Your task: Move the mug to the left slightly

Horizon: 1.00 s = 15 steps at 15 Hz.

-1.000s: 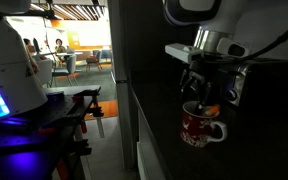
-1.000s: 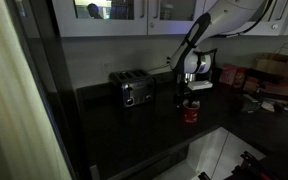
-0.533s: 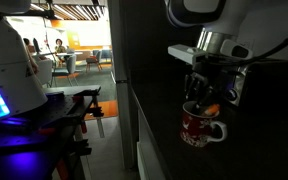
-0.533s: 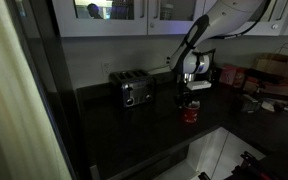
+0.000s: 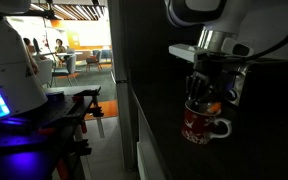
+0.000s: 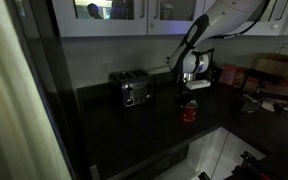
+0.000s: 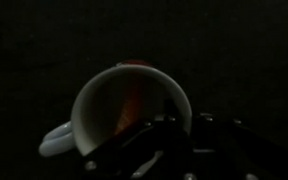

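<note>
- Gripper point(image 5: 206, 97) of mine hangs straight above the mug point(image 5: 203, 127), fingertips down at its rim.
- From the wrist view, my fingers point(image 7: 174, 140) sit at about 5 o'clock on the white rim, and one seems to reach inside the cup. They are clamped on the wall, not only straddling it.
- The mug stands upright on the dark counter point(image 6: 104, 130), its handle point(image 7: 56, 141) at 8 o'clock in the wrist view.
- In an exterior view, a toaster point(image 6: 134, 92) lies well apart at 9 o'clock from the mug.
- My judgement: the approach is done and the grasp is at or near completion.
- What remains is the short sideways shift to the left and the release. Nothing shows that shift as finished.
</note>
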Motion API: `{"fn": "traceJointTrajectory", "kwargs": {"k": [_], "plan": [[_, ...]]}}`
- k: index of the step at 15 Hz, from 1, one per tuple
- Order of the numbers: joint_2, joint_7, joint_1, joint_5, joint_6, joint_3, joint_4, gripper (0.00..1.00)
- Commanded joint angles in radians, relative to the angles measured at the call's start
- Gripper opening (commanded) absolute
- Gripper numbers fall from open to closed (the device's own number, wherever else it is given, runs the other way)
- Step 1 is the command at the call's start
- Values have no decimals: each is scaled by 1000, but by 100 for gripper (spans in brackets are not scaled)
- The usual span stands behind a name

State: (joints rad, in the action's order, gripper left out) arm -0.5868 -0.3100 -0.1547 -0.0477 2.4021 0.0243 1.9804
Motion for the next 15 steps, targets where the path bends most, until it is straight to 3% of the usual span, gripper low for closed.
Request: {"fn": "traceJointTrajectory", "kwargs": {"k": [1, 5, 6, 7, 8, 11, 15], "plan": [[30, 75, 44, 45, -35, 5, 3, 3], [52, 163, 130, 93, -70, -15, -1, 3], [153, 208, 160, 91, -132, -23, 66, 3], [168, 241, 181, 89, -168, -27, 66, 3], [110, 253, 187, 83, -183, -33, 10, 3], [168, 278, 201, 55, -178, -51, 65, 3], [127, 208, 167, 41, -124, -57, 79, 3]]}}
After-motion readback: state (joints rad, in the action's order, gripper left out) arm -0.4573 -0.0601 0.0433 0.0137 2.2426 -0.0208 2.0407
